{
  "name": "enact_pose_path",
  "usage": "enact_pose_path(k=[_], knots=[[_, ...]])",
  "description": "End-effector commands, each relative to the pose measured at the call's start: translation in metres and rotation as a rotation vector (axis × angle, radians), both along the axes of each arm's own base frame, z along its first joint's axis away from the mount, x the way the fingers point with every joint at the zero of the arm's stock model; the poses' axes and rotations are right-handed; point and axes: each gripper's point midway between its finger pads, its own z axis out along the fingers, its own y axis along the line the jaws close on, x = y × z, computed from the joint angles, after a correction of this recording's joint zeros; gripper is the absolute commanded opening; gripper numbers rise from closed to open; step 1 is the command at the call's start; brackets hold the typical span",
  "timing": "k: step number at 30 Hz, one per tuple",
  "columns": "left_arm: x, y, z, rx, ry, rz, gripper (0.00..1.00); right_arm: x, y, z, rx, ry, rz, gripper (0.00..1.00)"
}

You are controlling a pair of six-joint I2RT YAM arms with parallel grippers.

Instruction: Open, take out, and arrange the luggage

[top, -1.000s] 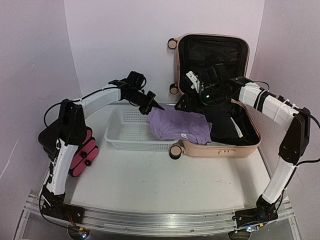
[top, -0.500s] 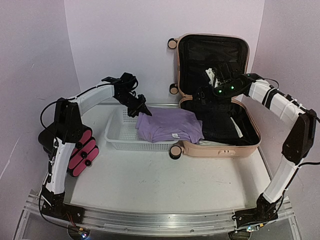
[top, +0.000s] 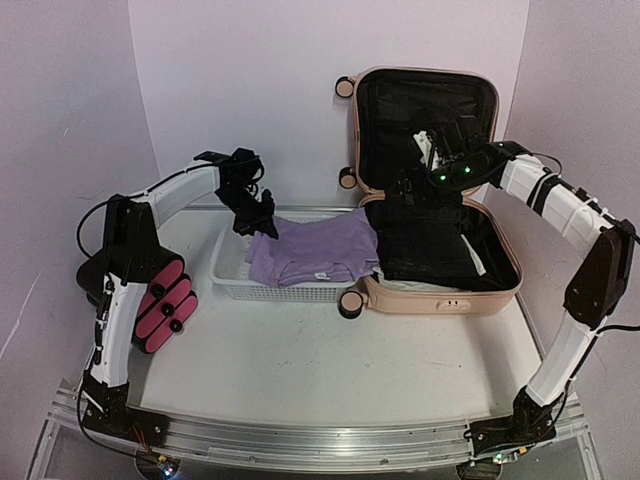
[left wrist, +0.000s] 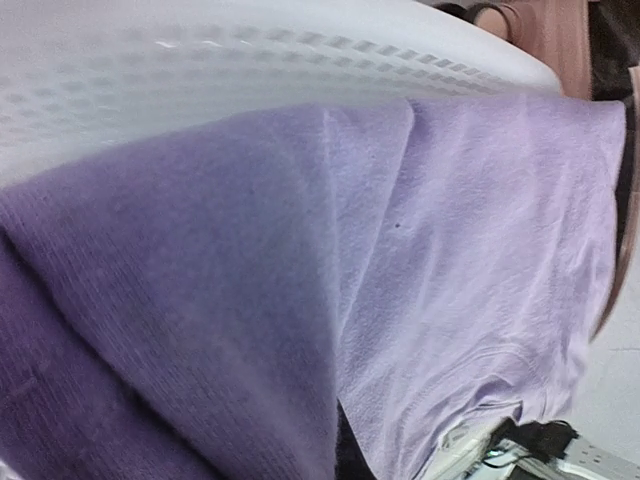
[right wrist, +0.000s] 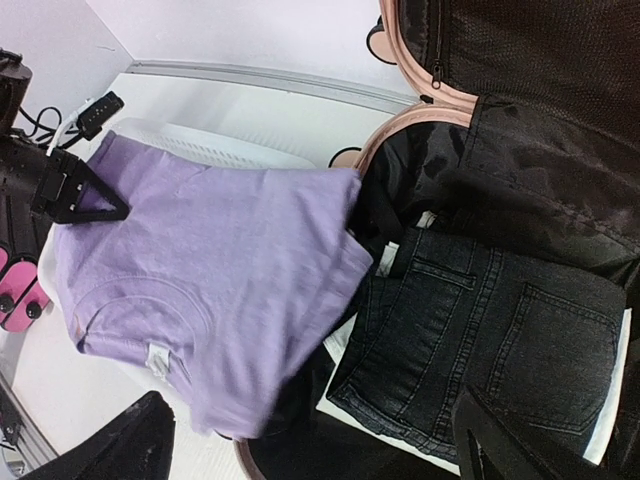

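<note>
Top external, change: the left claw [top: 258,213] had dragged the purple shirt [top: 315,250] away from the luggage [top: 440,300], so the shirt lay mostly over the white basket [top: 228,270]. The right claw [top: 410,186] had drawn back toward the lid.
Top external, left claw: pinched shut on the shirt's corner, basket directly beneath it.
Top external, right claw: jaws spread wide, holding nothing. The luggage lay open below it, lid upright behind it.
Top external, count: one luggage with three wheels showing, one basket, one shirt, and one black box with pink fronts [top: 165,305] well apart from the left claw.
Left wrist: one shirt filled the view under the claw, basket wall beyond it. The claw's own fingers were hidden.
Right wrist: one pair of dark jeans [right wrist: 480,340] lay inside the luggage below the claw. The shirt trailed from the luggage rim to the left claw.
</note>
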Motion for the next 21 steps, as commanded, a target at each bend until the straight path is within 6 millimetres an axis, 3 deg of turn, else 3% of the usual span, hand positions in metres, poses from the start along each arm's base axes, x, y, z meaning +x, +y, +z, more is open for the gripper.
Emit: enact_pose_path(k=[1,7,15,19,21], knots=[[0.015,0.035,0.008,0.148,-0.13,-0.039,0.0,0.008,-0.003,0.022,0.002,-0.063,-0.007,0.98],[0.03,0.05,-0.017,0.199,-0.143,-0.07,0.0,0.014,-0.005,0.021,-0.009,-0.06,-0.002,0.98],[0.044,0.047,-0.023,0.205,-0.183,-0.086,0.0,0.021,-0.004,0.02,-0.015,-0.052,0.005,0.98],[0.045,0.068,-0.027,0.312,-0.183,-0.018,0.0,0.023,0.001,0.015,-0.01,-0.033,0.026,0.98],[0.043,0.083,-0.025,0.38,-0.189,0.024,0.03,0.02,0.014,0.014,0.031,-0.007,0.085,0.98]])
